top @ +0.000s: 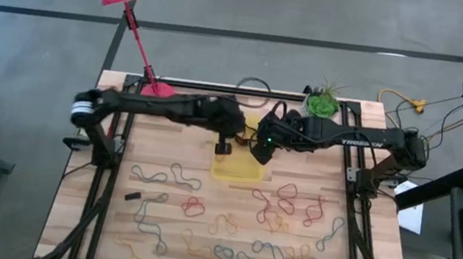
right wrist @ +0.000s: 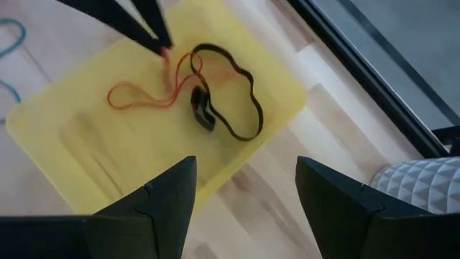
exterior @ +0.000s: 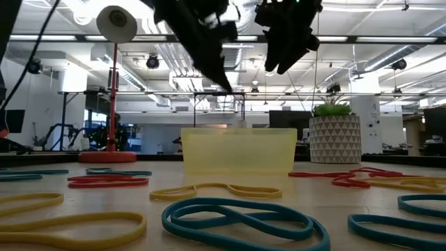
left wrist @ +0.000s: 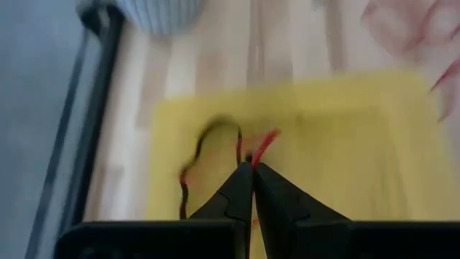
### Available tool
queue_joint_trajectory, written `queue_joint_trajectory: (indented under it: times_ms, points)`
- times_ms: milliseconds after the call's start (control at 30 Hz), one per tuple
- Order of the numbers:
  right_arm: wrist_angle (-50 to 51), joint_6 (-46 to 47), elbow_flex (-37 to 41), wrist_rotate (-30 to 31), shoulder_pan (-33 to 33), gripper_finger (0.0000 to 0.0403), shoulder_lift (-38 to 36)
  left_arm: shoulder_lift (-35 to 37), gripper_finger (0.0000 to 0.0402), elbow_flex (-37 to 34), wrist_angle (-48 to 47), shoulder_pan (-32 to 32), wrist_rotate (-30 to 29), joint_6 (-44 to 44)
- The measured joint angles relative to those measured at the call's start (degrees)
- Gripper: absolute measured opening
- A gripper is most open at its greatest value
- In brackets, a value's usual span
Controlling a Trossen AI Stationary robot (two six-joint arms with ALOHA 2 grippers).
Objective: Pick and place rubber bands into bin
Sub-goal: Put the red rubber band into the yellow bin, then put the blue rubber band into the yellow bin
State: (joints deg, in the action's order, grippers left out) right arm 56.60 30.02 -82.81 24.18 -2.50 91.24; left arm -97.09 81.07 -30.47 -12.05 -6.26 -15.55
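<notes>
While over bin (right wrist: 65,122), left hand (left wrist: 251,169) pinching red band (left wrist: 264,144)

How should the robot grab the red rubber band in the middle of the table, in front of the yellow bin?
Pinch one strand of the red rubber band from straight above: it lies flat on the table, so no side offers an edge. Both end effectors hang over the bin, the left end effector shut on an orange band, the right end effector open.
</notes>
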Motion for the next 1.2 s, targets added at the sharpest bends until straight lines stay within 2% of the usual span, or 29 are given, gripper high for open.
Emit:
queue_joint_trajectory:
  times_ms: [167, 433, 533, 600, 767, 1000, 1200]
  points:
    - [1.7, -0.04, 0.0, 0.24, 0.99, 0.0224, -0.04, -0.26, 0.0031, -0.77, -5.15, 0.05, -0.32, 0.31]
    - [1.46, -2.43, 0.0, 3.02, 0.98, 0.0224, -0.07, 5.49, 0.0148, -1.24, -10.46, 0.73, -0.12, 3.17]
    - [1.07, -3.52, 0.0, 3.01, 1.01, 0.0224, -0.07, 8.18, 0.0185, -2.1, -17.25, 0.87, 0.54, 2.77]
    - [0.98, -3.55, 0.0, 2.99, 0.99, 0.0224, -0.07, 10.38, 0.0198, -3.39, -23.19, 0.87, 3.06, 2.47]
    - [-0.77, -3.71, 0.0, 2.87, 1.01, 0.0224, -0.07, 16.52, 0.0196, -14.6, -25.74, 2.14, 7.43, -1.35]
    - [-1.71, -3.25, 0.0, 2.73, 1.14, 0.0224, -0.07, 22.48, 0.0168, -33.3, -14.94, 8.35, 8.32, -3.31]
    - [-1.66, -1.1, 0.0, 2.31, 1.14, 0.0224, -0.07, 23.49, 0.0156, -40.15, -3.3, 13.94, 8.3, -4.55]
